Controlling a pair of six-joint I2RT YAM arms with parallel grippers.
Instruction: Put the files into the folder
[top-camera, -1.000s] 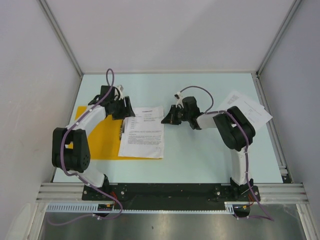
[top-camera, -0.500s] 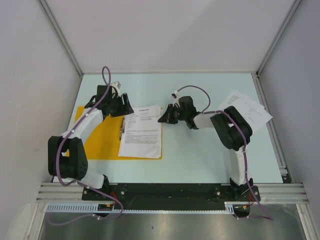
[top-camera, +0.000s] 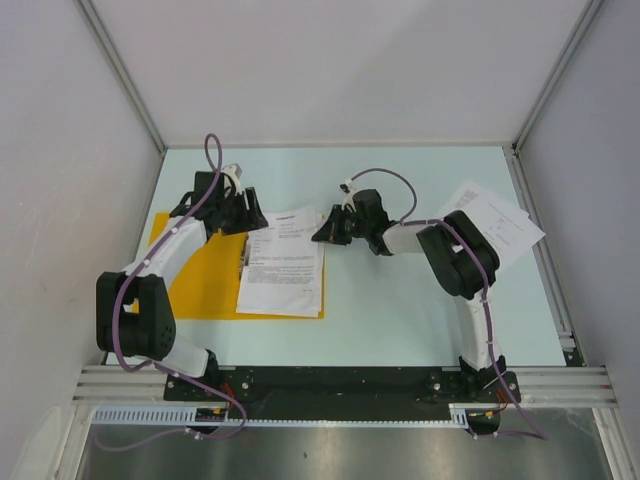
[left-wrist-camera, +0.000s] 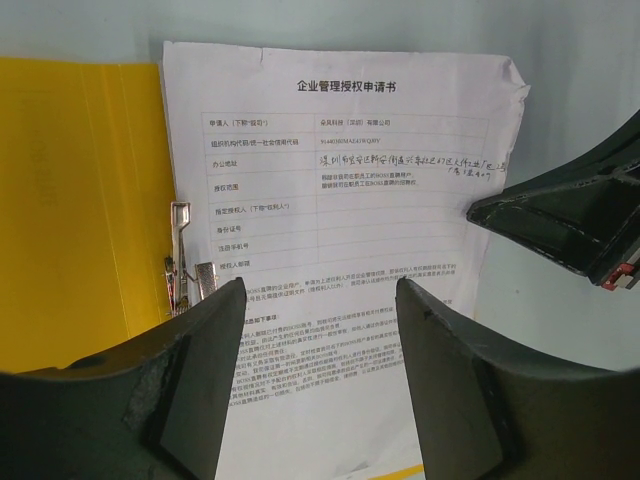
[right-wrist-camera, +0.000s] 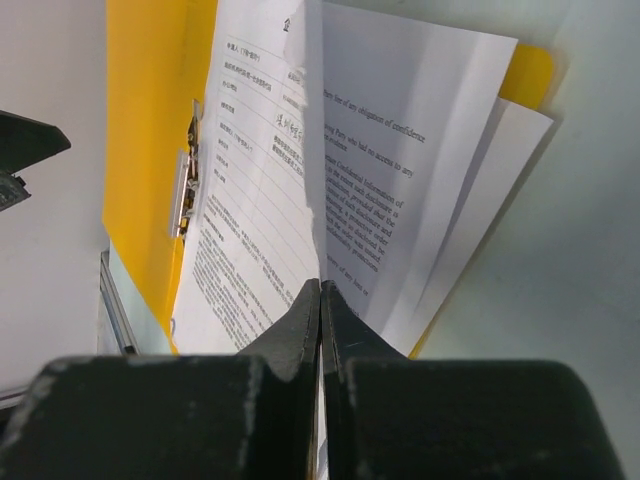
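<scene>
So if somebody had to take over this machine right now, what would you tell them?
Left gripper: open, above the stack of files, near the metal clip.
Right gripper: shut on the top sheet, its edge raised.
Folder: lying open, the stack on its right half.
Done: most sheets are on the folder.
Still to do: loose sheets lie apart at the far right; top sheet seems unsettled; folder not closed.
</scene>
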